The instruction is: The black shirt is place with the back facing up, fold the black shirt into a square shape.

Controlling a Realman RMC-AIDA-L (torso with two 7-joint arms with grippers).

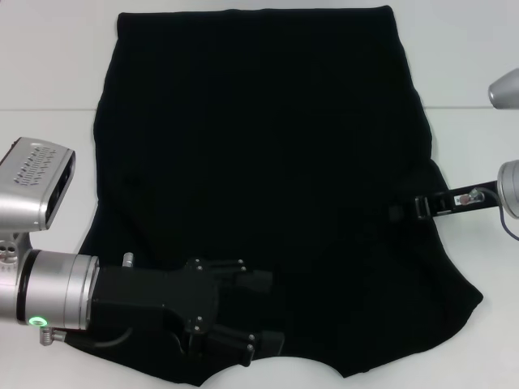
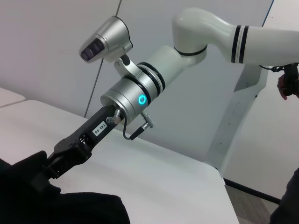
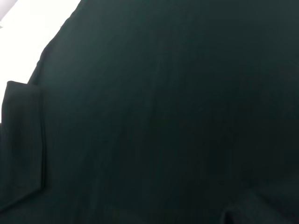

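The black shirt lies spread flat on the white table, plain side up, and no lettering shows. My left gripper reaches in from the left over the shirt's near edge, its fingers spread open above the cloth. My right gripper comes in from the right at the shirt's right edge. In the left wrist view the right gripper is sunk into a raised hump of the black shirt, shut on it. Black shirt fabric fills the right wrist view, with a folded sleeve at one side.
Bare white table surrounds the shirt on the left, right and far sides. The left arm's wrist camera hangs over the table's left part. The right arm extends beyond the table's right edge.
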